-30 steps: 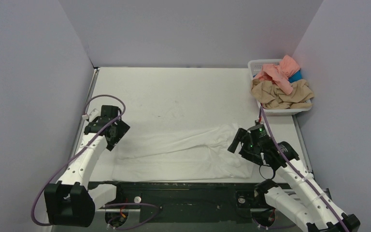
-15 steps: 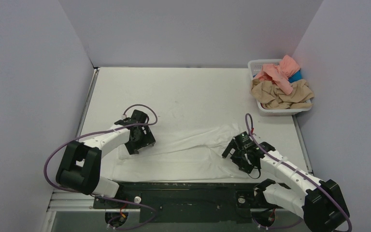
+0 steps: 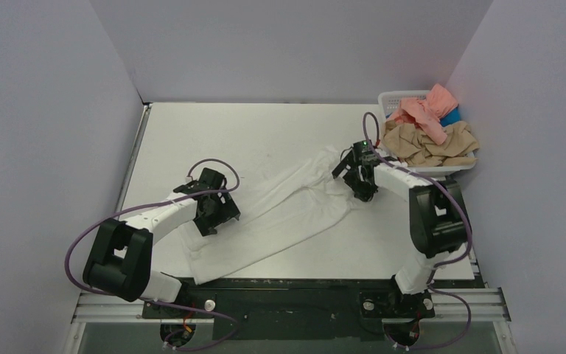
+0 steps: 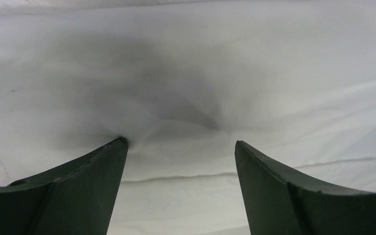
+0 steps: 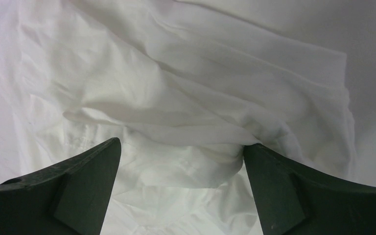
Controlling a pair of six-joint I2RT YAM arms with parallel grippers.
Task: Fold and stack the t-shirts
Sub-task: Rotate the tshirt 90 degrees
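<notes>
Sitting far right on the desk (image 3: 228, 133), basket (image 3: 392, 96) holds pink shirt (image 3: 427, 110), tan shirt (image 3: 427, 146), blue shirt (image 3: 451, 116) heaped. White shirt (image 3: 280, 210) lies diagonally mid-desk — left hand (image 4: 180, 143) and right hand (image 5: 181, 143) both spread open, tips on it.

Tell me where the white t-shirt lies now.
Top view: the white t-shirt stretches diagonally from the left gripper up to the right gripper, beside the basket.
</notes>
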